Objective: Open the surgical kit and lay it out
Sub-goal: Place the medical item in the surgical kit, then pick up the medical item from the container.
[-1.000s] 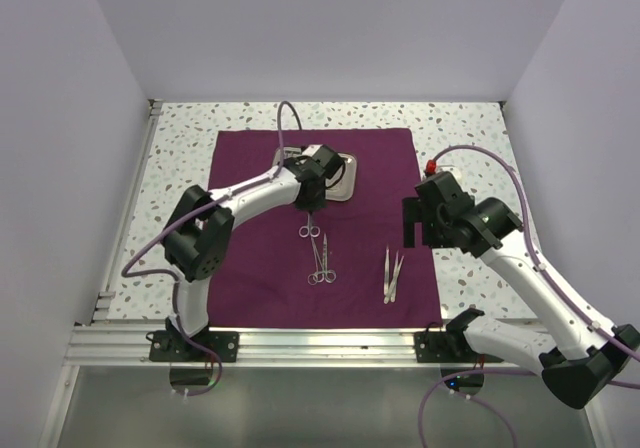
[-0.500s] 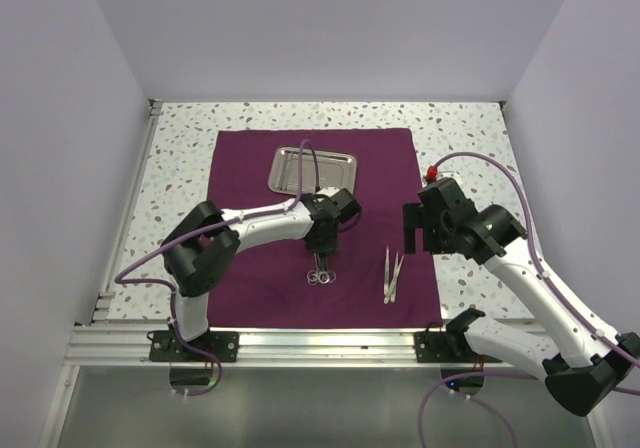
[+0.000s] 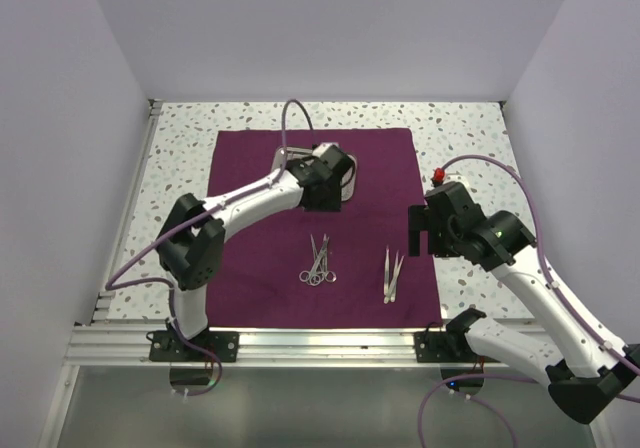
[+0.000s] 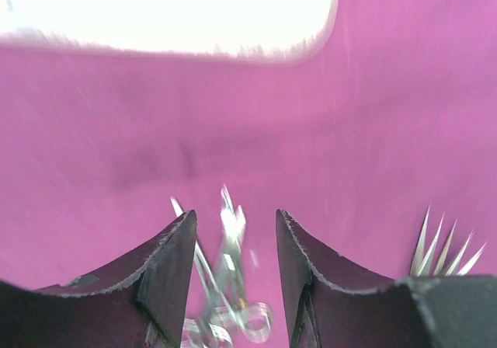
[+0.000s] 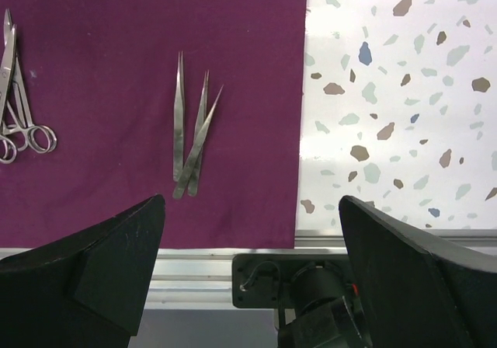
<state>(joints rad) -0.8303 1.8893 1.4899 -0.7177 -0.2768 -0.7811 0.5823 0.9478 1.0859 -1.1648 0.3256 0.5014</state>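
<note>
Purple cloth (image 3: 250,258): spread flat, centre | scissors (image 3: 319,264): steel, overlapping, mid-cloth | tweezers (image 3: 391,274): fanned, lower right | left gripper (image 4: 235,217): parted, empty | right gripper (image 5: 252,202): wide, empty

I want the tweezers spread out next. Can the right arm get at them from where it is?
Probably yes. The tweezers lie bare on the purple cloth near its right edge. The right gripper hovers beside them, fingers wide open, with nothing between.
</note>
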